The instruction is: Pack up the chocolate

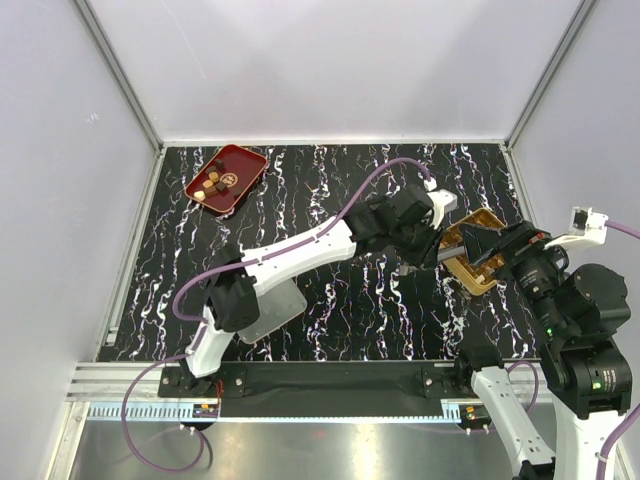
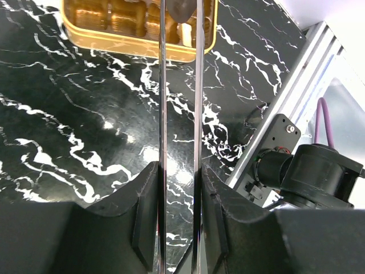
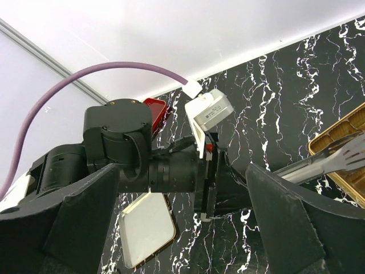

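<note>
Left gripper (image 2: 179,171) clamps tongs (image 2: 198,114) reaching gold box (image 2: 137,44); right gripper (image 1: 480,243) gapes alongside.

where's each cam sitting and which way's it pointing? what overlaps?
Top external: above and behind the bases, looking down at the black marbled table; both arms show.
Left wrist: looks along the silver metal tongs in the left gripper to the gold compartmented box; own fingers show.
Right wrist: faces the left arm; right gripper open, its fingers frame it.
Shared: box and tongs in all three.
</note>
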Robot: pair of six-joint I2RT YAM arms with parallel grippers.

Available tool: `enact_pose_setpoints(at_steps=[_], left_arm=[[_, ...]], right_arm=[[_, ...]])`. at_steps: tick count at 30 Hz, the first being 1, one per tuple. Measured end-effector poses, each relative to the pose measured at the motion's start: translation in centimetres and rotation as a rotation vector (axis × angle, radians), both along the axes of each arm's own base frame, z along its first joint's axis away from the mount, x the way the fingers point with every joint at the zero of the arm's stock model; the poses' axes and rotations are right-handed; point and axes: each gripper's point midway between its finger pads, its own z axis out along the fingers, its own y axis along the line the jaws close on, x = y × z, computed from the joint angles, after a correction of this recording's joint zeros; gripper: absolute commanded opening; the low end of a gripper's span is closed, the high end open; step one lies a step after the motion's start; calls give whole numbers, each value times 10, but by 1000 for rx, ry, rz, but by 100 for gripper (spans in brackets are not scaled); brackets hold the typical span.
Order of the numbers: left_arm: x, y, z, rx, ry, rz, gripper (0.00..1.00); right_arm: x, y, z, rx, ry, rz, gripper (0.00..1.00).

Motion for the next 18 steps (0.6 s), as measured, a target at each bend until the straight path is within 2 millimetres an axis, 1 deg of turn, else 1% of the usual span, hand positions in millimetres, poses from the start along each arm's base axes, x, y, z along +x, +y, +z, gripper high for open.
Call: enact_pose_setpoints(at_steps=[2, 13, 18], left_arm=[[-2, -2, -3, 2, 4, -6, 29], [1, -13, -13, -11, 10, -9, 30], [2, -19, -27, -2, 13, -16, 30]], right_arm=[[0, 0, 0, 0, -2, -2, 100], [-2, -1, 1, 1, -7, -2, 99], [-2, -1, 1, 1, -8, -3, 100]])
